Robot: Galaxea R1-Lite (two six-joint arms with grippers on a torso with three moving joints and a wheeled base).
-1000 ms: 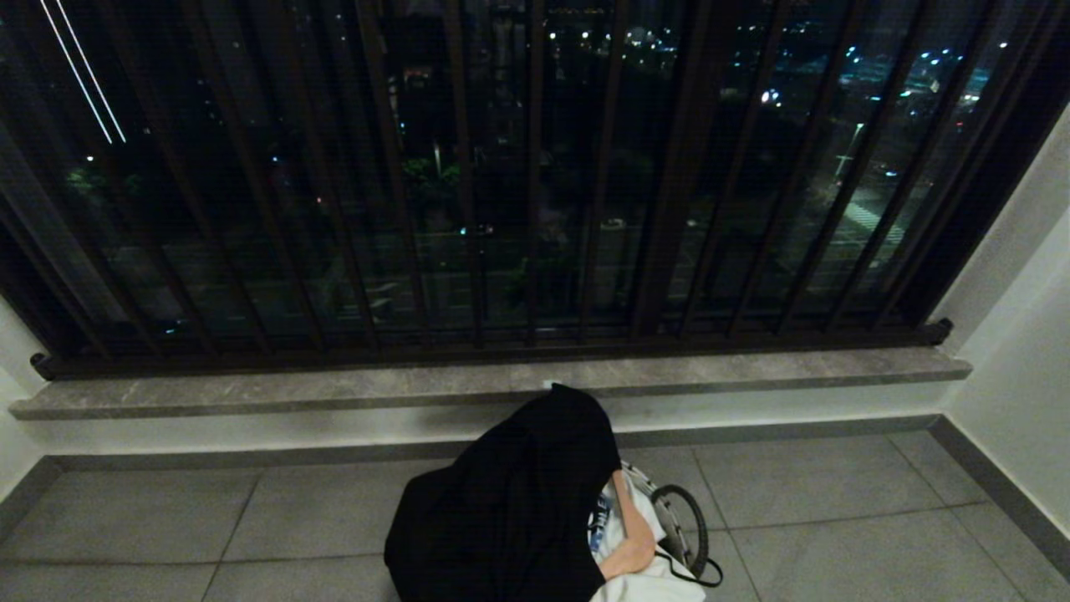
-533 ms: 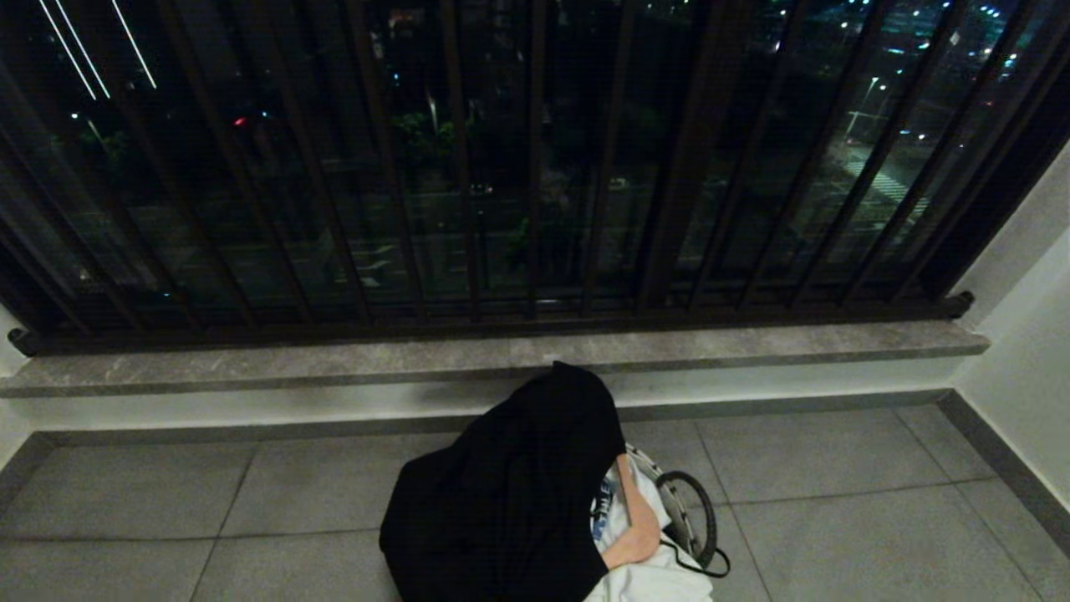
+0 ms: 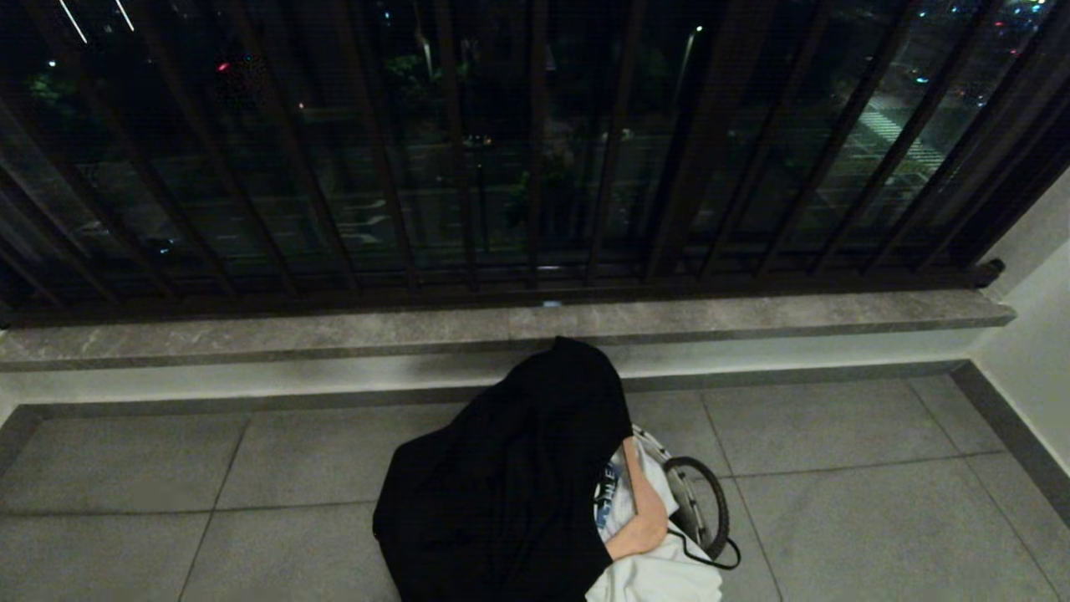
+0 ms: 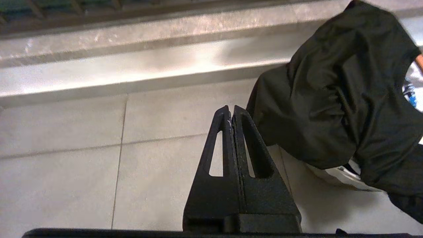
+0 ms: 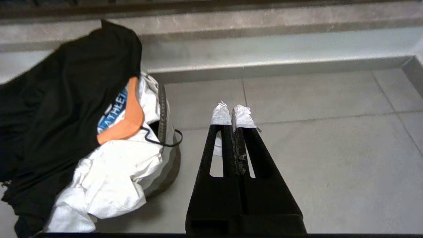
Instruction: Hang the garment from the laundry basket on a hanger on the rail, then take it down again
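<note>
I see a tall window [image 3: 535, 142] behind dark brown vertical bars [image 3: 468, 150], with night outside and scattered city lights. Below it runs a grey stone sill [image 3: 752, 313]. White walls [image 3: 1036, 318] meet a floor of large grey tiles [image 3: 836, 518].

The right gripper [image 5: 233, 112] hangs above the grey floor tiles [image 5: 314, 138], its white-wrapped fingertips [image 5: 243, 115] pressed together, holding nothing. Just beside it sits the laundry basket [image 5: 162, 112], heaped with a black garment [image 5: 56, 96] over white cloth [image 5: 109, 175].
</note>
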